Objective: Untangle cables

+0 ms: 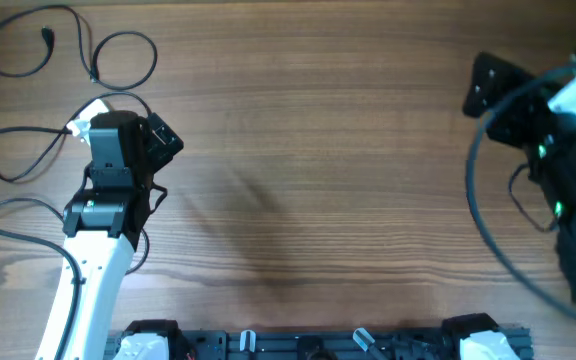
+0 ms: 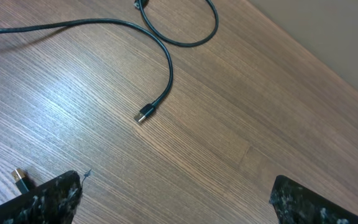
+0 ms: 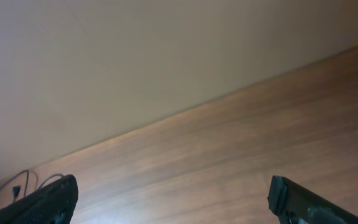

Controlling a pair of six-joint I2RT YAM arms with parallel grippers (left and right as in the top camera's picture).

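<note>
Several thin black cables lie as loose loops on the wooden table at the far left, one loop (image 1: 28, 40) near the corner, another (image 1: 123, 58) beside it and a third (image 1: 18, 150) left of my left arm. My left gripper (image 1: 126, 125) hovers just short of them, open and empty. In the left wrist view, a cable (image 2: 166, 68) curves down to a small metal plug (image 2: 143, 114), ahead of the open left gripper (image 2: 179, 205); a second plug (image 2: 20, 179) lies by the left finger (image 2: 48, 199). My right gripper (image 1: 490, 85) hangs open at the far right, its jaws (image 3: 179, 205) wide over bare wood; the cables (image 3: 17, 183) show small and far off.
Thicker black wires (image 1: 483, 210) run from the right arm's base along the right edge. The table's far edge (image 3: 229, 96) meets a plain wall. Arm mounts (image 1: 318, 340) line the near edge.
</note>
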